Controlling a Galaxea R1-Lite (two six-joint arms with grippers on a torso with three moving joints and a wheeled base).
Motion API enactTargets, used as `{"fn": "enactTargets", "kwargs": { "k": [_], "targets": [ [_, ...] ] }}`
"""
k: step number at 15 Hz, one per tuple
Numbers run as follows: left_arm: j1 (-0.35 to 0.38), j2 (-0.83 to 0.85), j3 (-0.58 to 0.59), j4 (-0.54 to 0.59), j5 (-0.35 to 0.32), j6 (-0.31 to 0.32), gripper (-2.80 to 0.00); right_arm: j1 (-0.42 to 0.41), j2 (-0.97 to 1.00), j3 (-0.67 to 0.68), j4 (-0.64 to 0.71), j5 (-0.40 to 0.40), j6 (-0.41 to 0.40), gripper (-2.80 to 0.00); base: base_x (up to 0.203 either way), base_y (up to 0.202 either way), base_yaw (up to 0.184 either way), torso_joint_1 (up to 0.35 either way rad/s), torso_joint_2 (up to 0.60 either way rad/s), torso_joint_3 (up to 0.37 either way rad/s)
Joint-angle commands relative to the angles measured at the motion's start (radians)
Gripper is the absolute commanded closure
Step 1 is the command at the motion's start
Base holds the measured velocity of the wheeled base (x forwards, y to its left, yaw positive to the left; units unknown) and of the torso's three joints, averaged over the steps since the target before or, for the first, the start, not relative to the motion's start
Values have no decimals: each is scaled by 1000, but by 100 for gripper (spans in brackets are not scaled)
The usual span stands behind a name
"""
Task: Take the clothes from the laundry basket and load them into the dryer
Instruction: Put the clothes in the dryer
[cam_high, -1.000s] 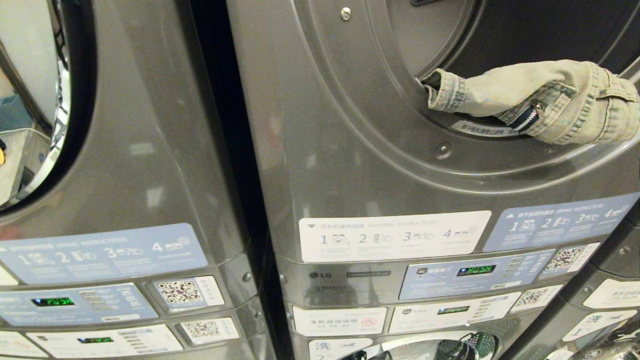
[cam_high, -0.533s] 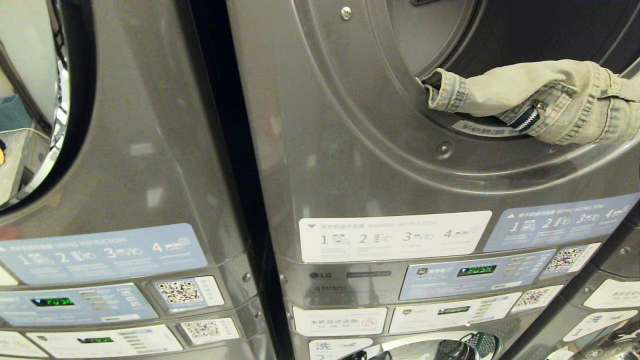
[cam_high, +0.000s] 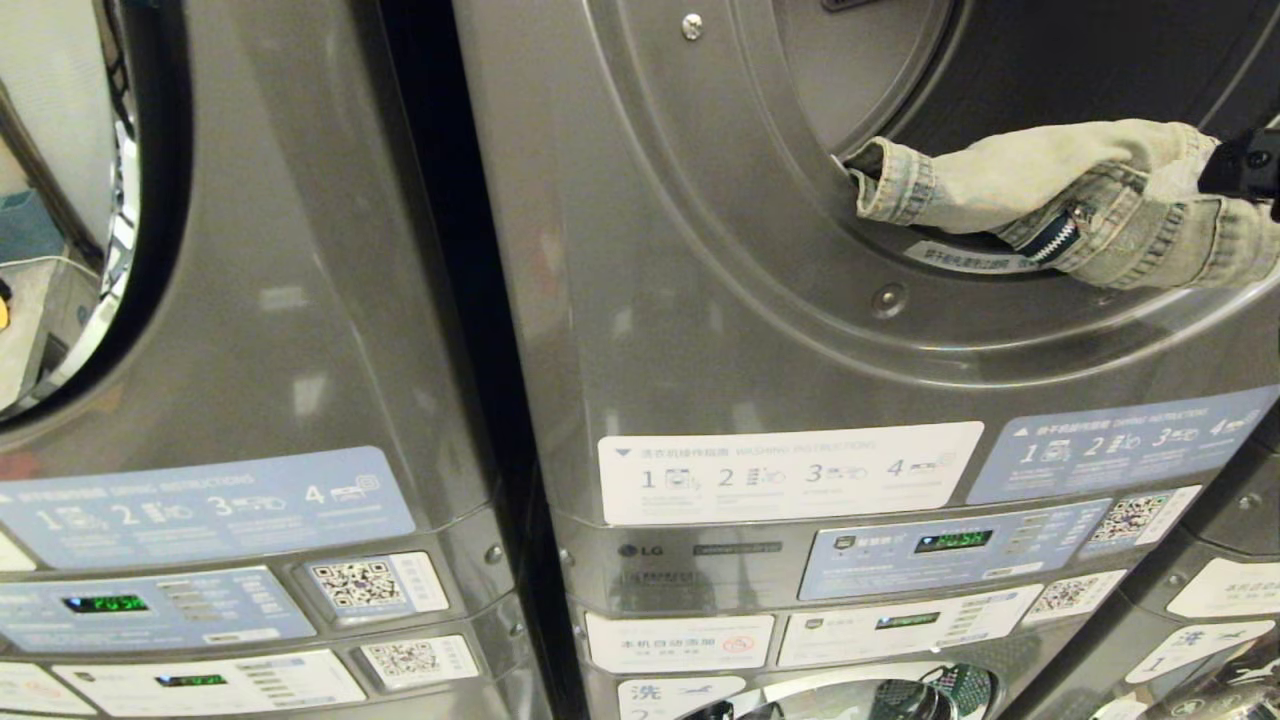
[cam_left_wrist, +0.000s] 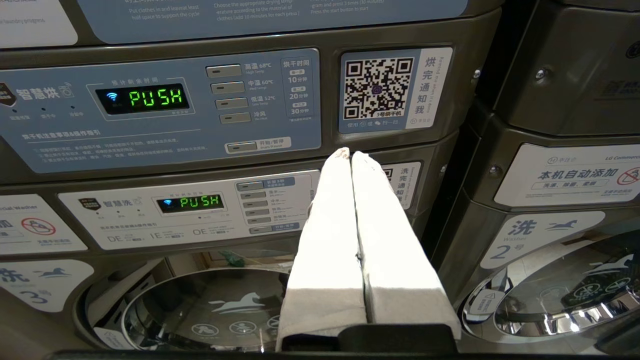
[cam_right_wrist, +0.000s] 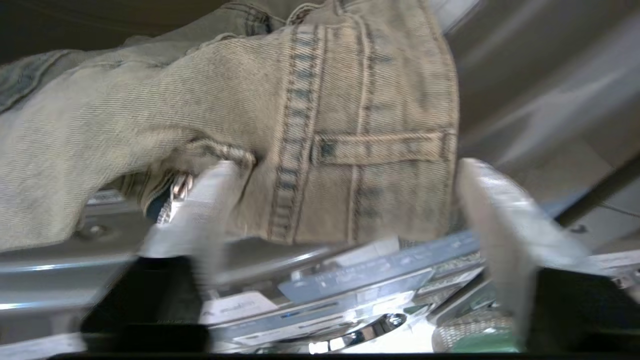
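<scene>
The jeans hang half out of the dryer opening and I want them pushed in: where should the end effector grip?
Grip the jeans at the bunched waistband overhanging the dryer rim, coming from the front; the right end effector stands open astride it.

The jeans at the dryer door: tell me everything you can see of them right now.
The jeans are pale, washed denim with darker stitched seams, a belt loop and a partly open zipper. They lie bunched across the lower rim of the open dryer, the cuff pointing left, part hanging outside. The right tool is open, its fingers on either side of the waistband; a grip isn't visible.
</scene>
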Motion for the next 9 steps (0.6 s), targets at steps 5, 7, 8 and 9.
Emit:
{"fn": "enactTargets", "kwargs": {
  "k": [5, 7, 8, 9],
  "targets": [
    [0, 0, 2, 0, 0, 1, 0, -1, 81, -2, -37, -2, 1, 0, 0, 0, 0, 0, 0, 0],
    [0, 0, 0, 0, 0, 1, 0, -1, 83, -16, -39, 0, -1, 0, 0, 0, 0, 0, 0, 0],
    [0, 0, 2, 0, 0, 1, 0, -1, 83, -30, -41, 1, -4, 0, 0, 0, 0, 0, 0, 0],
    [0, 0, 2, 0, 0, 1, 0, -1, 93, -62, -44, 2, -5, 0, 0, 0, 0, 0, 0, 0]
  ]
}}
